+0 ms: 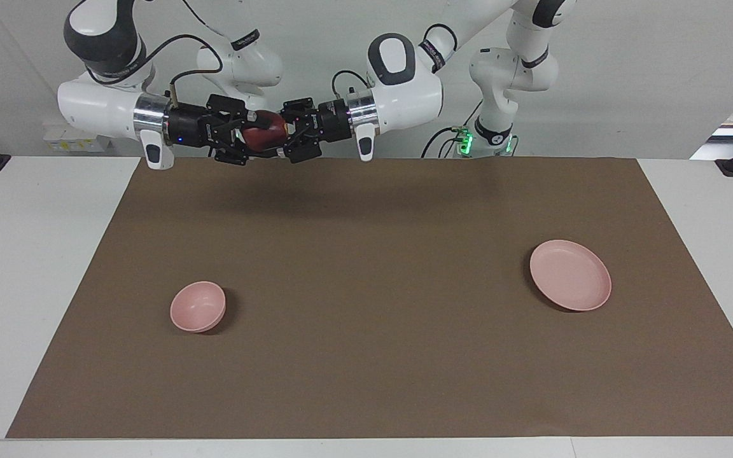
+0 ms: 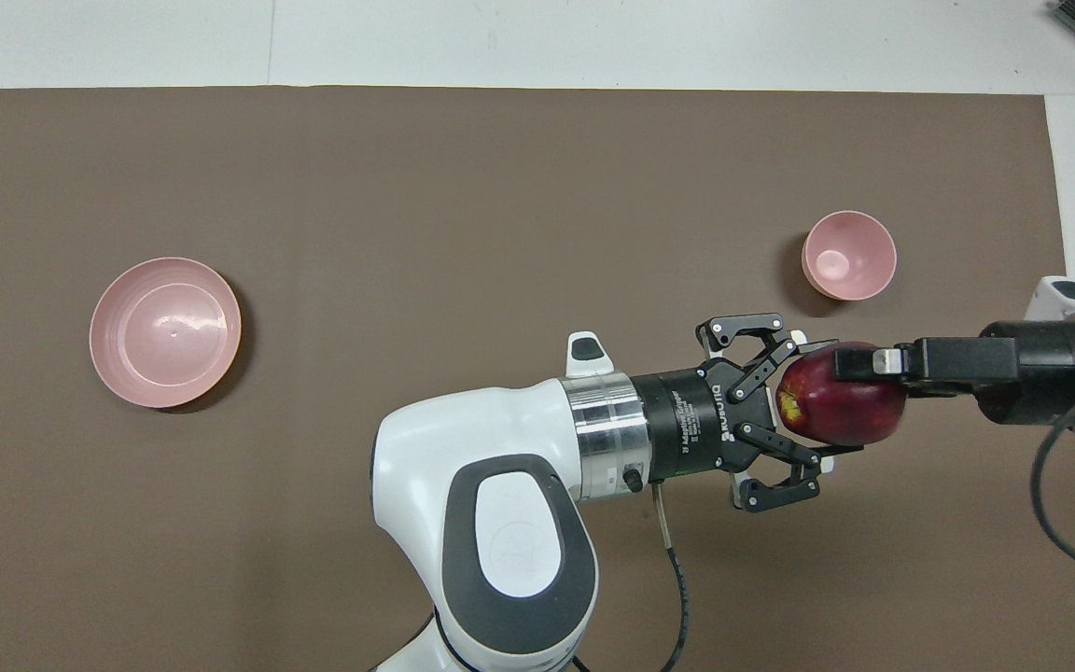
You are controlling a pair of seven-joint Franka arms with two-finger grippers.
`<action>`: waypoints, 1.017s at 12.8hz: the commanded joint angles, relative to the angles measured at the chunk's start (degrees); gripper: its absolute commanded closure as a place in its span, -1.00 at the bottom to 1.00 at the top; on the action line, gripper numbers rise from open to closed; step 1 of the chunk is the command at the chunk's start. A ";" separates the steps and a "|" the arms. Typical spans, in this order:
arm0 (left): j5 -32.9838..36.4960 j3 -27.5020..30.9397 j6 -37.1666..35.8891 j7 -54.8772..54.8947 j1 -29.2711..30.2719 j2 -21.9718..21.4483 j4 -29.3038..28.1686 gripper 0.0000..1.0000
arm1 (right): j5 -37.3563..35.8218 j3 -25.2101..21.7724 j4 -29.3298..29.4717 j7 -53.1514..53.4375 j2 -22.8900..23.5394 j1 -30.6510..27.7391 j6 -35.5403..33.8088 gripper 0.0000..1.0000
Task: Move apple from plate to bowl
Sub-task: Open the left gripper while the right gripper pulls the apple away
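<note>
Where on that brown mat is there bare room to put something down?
Nearly everywhere: the mat lies bare between the bowl and the plate. It is crowded only up in the air, where the left gripper and right gripper meet at the apple.

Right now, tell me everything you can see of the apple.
The apple is small, round, dark glossy red, with a yellowish speckled patch on the side toward the left gripper. It is up in the air, off the plate, over the brown mat on the robots' side of the bowl. Both grippers meet at it: the right gripper has a finger across its top, and the left gripper's fingers flank it.
</note>
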 commanded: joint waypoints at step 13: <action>10.58 1.13 11.73 0.32 1.37 -2.60 -10.93 -1.00 | -22.37 0.43 -0.58 2.39 0.01 -0.92 17.86 1.00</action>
